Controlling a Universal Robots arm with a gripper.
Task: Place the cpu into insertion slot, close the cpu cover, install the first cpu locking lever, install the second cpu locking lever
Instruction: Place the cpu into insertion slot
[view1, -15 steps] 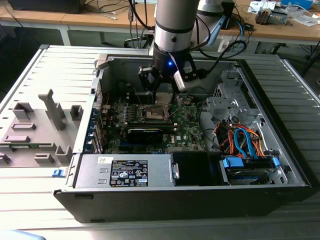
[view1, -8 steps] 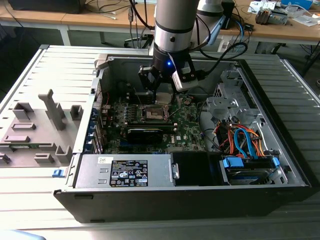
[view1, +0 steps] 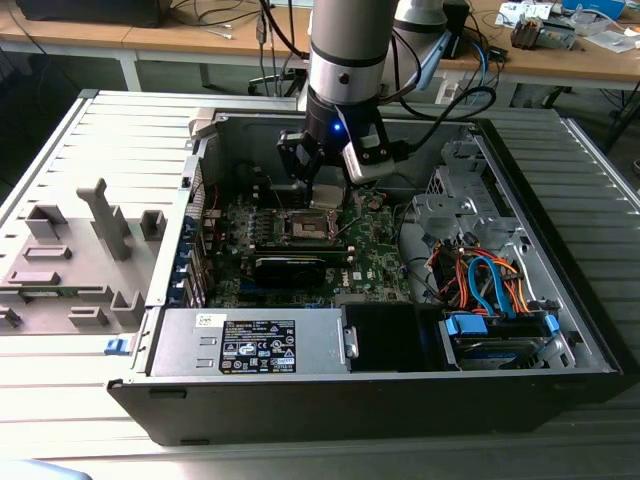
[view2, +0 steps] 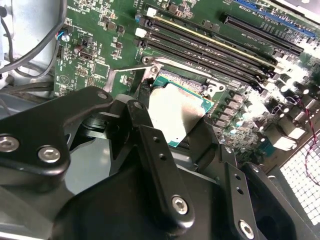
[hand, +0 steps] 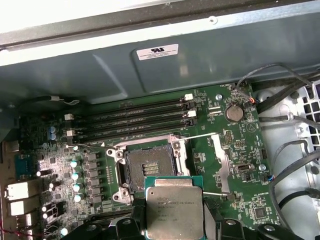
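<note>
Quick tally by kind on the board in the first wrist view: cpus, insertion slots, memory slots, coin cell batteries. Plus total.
cpu: 1
insertion slot: 1
memory slots: 4
coin cell battery: 1
Total: 7
</note>
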